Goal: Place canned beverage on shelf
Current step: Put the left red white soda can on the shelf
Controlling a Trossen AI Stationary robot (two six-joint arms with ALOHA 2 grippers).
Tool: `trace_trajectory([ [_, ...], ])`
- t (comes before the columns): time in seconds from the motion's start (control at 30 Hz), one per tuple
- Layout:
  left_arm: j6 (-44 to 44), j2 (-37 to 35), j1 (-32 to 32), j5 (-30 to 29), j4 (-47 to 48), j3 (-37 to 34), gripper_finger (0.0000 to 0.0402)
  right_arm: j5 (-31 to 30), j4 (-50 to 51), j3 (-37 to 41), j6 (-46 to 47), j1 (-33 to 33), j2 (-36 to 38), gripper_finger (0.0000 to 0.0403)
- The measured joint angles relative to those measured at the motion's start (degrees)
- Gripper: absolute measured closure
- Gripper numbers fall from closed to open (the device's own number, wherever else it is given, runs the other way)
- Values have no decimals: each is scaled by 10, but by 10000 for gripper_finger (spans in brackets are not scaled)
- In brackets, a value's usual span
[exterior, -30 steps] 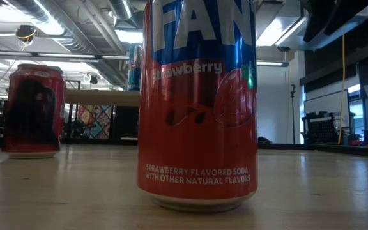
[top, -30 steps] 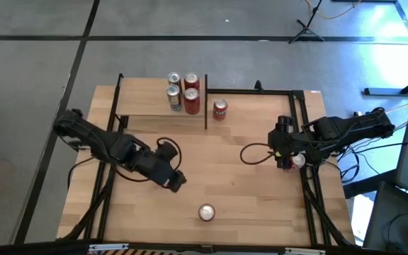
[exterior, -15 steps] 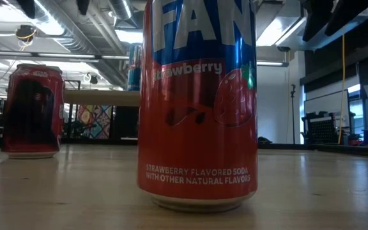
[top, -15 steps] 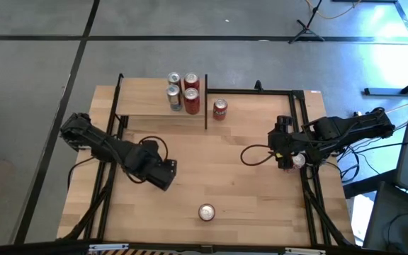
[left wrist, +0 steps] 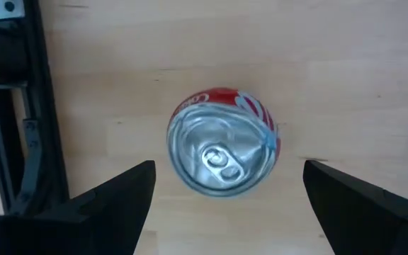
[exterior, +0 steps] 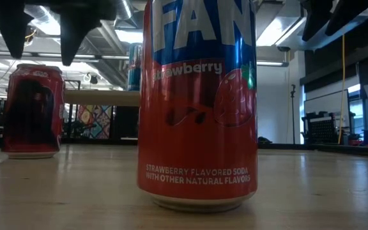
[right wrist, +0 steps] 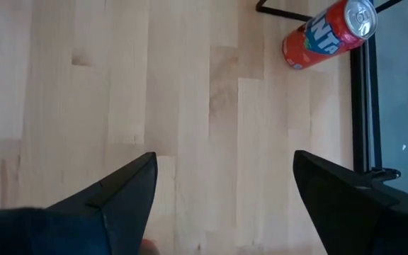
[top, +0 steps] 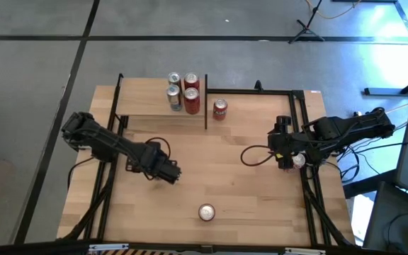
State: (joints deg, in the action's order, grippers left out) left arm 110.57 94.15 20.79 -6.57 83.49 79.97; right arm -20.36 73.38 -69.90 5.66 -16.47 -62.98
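A red strawberry soda can (top: 206,212) stands upright on the tabletop near the near edge; it fills the low view (exterior: 198,102). A Coke can shows from above in the left wrist view (left wrist: 222,157). My left gripper (top: 170,173) is open above the table, to the far left of the strawberry can and touching nothing. Its fingers hang into the low view's top left (exterior: 43,32). The shelf (top: 147,99) stands at the far left with several cans on it. Another red can (top: 220,108) stands on the table beside the shelf. My right gripper (top: 284,161) waits open at the right.
Black frame rails run along the table's left side (top: 105,205) and right side (top: 310,205). A black shelf post (top: 205,106) stands between the shelf and the red can beside it. Cables (top: 257,152) loop by the right arm. Bare tabletop lies in the middle.
My left gripper has drawn back a little toward the table's far left and come down. Its open fingers now hang into the top of the low view, where they did not show a second ago. The cans have not moved.
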Motion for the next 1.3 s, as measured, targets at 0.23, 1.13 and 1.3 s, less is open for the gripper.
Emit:
trace_trajectory([
  [0.23,-31,0,-21,12,-28,-44,53,0,0,0,-2,0,0,84],
  [1.13,-568,-13,-80,-20,24,84,130,-37,-65,-19,-61,12,0,84],
  [1.3,-748,-18,-130,-56,71,167,130,-23,-76,-59,-56,80,0,84],
])
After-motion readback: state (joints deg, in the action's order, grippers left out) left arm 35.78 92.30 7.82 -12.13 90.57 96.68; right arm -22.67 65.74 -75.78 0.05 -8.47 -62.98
